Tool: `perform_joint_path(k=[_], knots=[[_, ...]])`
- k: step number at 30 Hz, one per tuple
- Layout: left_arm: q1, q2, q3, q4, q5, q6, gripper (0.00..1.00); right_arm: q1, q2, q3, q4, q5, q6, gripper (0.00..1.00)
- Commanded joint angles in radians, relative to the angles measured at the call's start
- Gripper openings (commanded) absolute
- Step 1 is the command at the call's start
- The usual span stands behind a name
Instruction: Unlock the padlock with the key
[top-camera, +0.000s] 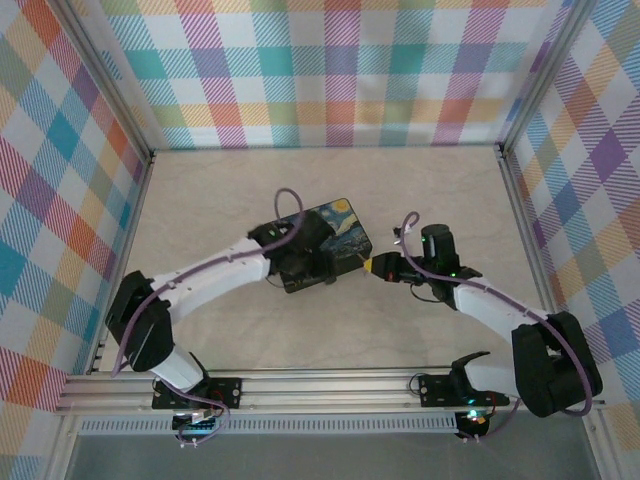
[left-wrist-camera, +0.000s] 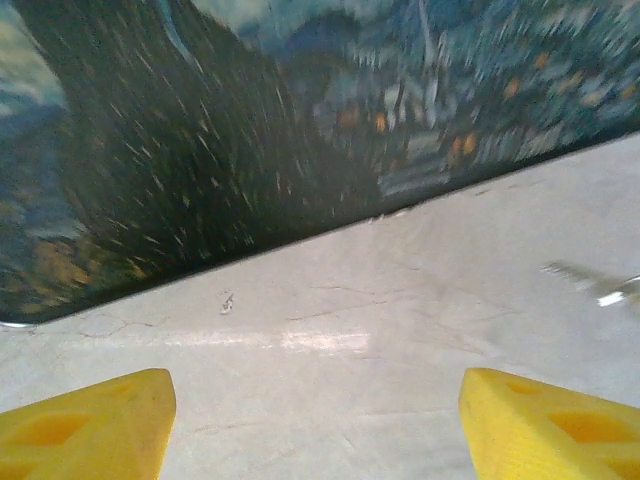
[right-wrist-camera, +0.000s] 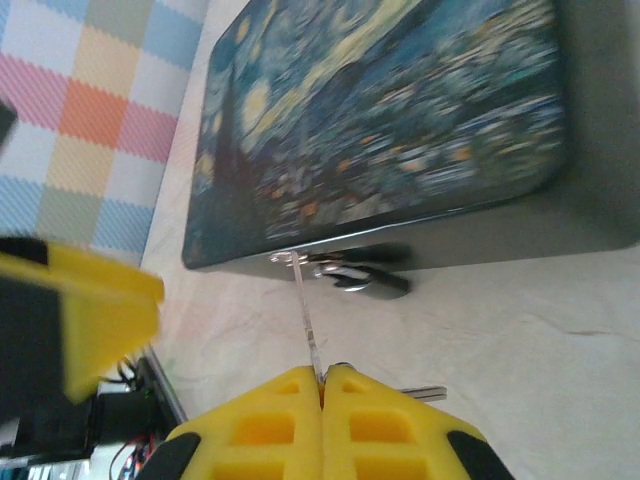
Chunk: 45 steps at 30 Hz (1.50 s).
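- The right gripper (right-wrist-camera: 322, 380) had its blocky yellow fingers pressed together at the bottom centre of the right wrist view. They were clamped on the key (right-wrist-camera: 308, 320), a thin, flat silvery strip that rose from between them.
- The key's far tip sat at the left end of the padlock (right-wrist-camera: 352, 274); whether it had entered could not be told. The padlock was a small shiny metal piece with a dark part, lying mid-frame against the front wall of the box (right-wrist-camera: 400, 130), just under the lid's edge.
- The box had dark sides, rounded corners and a glossy lid painted in blue and yellow swirls. It stood on the pale, faintly veined table (right-wrist-camera: 520, 330).
- The left gripper (left-wrist-camera: 318, 400) held its two yellow wedge-shaped fingers wide apart in the lower corners of the left wrist view, over bare table. The box's edge ran across the upper frame.
- In the top view, the left arm (top-camera: 215, 275) bent in from the lower left to the box's left side. The right arm (top-camera: 490, 305) reached in from the lower right, its yellow tip pointing at the box's right side.
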Motion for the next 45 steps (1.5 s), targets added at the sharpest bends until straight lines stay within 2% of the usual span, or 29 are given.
perform_joint_path(k=[1, 6, 9, 15, 24, 34, 42, 45], knots=[[-0.075, 0.052, -0.05, 0.16, -0.236, -0.035, 0.76, -0.047, -0.014, 0.003, -0.105, -0.033, -0.054, 0.0], [-0.164, 0.177, 0.006, 0.187, -0.433, -0.041, 0.77, -0.098, -0.036, 0.009, -0.136, -0.047, -0.061, 0.0], [-0.18, 0.254, 0.035, 0.186, -0.487, -0.072, 0.75, -0.113, -0.048, 0.007, -0.143, -0.055, -0.063, 0.0], [-0.18, 0.318, 0.001, 0.326, -0.535, -0.083, 0.69, -0.135, -0.057, -0.003, -0.146, -0.081, -0.071, 0.0], [-0.174, 0.417, 0.066, 0.254, -0.621, -0.145, 0.61, -0.15, -0.063, 0.005, -0.155, -0.108, -0.08, 0.0], [-0.164, 0.451, 0.054, 0.286, -0.691, -0.147, 0.48, -0.151, -0.076, -0.015, -0.146, -0.118, -0.072, 0.0], [-0.154, 0.469, 0.047, 0.295, -0.721, -0.109, 0.35, -0.151, -0.104, -0.025, -0.155, -0.123, -0.066, 0.0], [-0.149, 0.462, 0.048, 0.275, -0.732, -0.087, 0.25, -0.151, -0.115, -0.025, -0.161, -0.126, -0.062, 0.0]])
